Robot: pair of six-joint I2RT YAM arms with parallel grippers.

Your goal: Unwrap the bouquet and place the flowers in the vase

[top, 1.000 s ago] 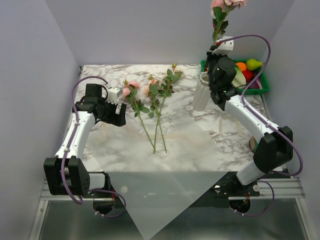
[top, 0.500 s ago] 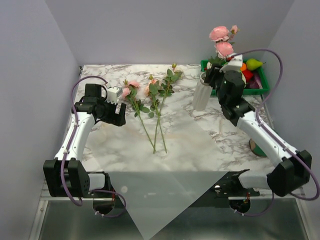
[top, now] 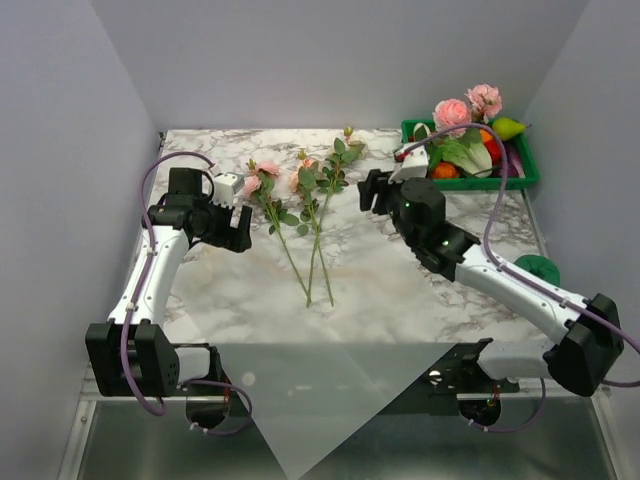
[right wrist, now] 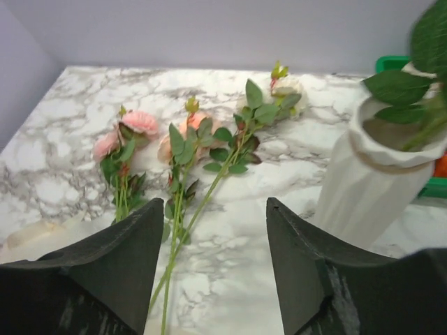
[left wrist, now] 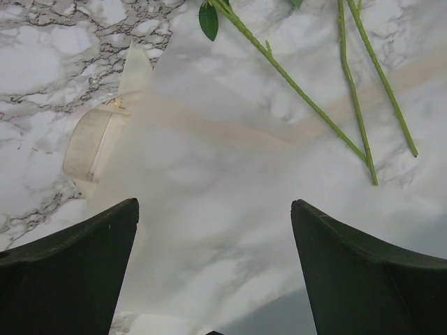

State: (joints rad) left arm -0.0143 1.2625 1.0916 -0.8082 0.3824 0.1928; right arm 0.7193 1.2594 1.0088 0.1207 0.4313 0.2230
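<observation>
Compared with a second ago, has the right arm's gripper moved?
Yes. The right gripper has swung left and down, from above the left end of the green plastic tray to over the marble-patterned tabletop, its fingers apart.

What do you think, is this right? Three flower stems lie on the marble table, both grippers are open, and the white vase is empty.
The vase is not empty: the right wrist view shows a leafy stem standing in it. The rest holds: three flower stems on the table, left gripper and right gripper open.
</observation>
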